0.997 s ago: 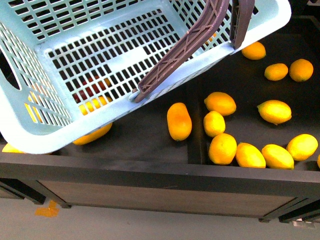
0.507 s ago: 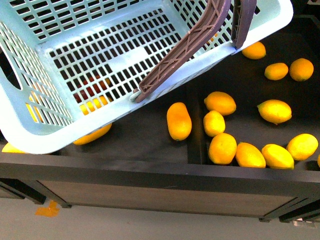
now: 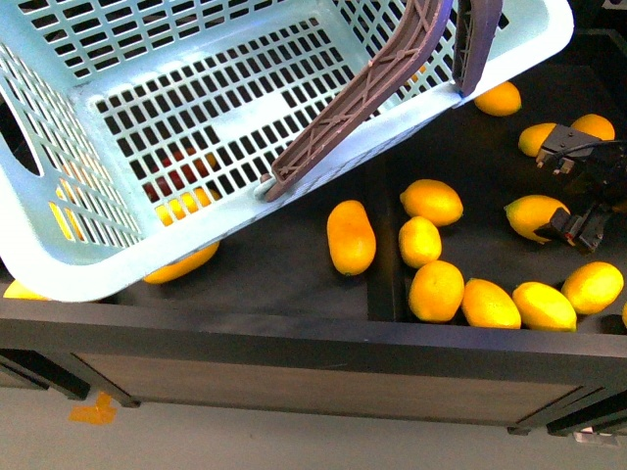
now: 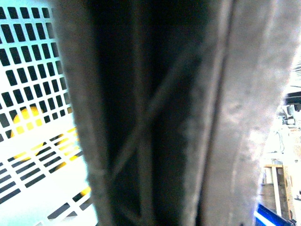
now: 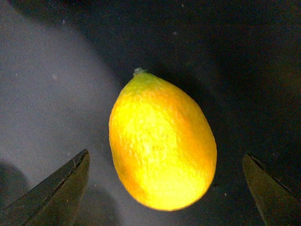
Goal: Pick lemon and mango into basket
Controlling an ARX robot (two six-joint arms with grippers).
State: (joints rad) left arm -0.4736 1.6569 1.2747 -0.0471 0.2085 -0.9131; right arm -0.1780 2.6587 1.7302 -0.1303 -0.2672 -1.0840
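Lemon first: the small plain yellow oval lemon (image 3: 534, 217) lies on the floor of the right-hand compartment of the dark worktop (image 3: 284, 294), touching none of the neighbouring yellow fruits (image 3: 436, 291). My right tool (image 3: 570, 194) hangs directly over it, jaws spread wide and empty. In the right wrist view the lemon (image 5: 162, 141) sits squarely in the gap, with one of the dark fingertips (image 5: 61, 188) on either side and clear floor between each tip and the peel. Its long axis, from the small stem nub to the rounded end, runs roughly across the line joining my two tips, only a little tilted. I judge that the jaws would close on its narrow waist, so I need a straight descent and no turn of the wrist. The right arm is plainly the nearer one. The light turquoise slotted plastic basket (image 3: 59, 264) is up off the worktop on my left, tilted with its open mouth towards me, so the carry would go leftwards. Its brown swing handle (image 4: 150, 117) fills the left wrist view. My left tool shows nowhere, so I cannot tell its grip.
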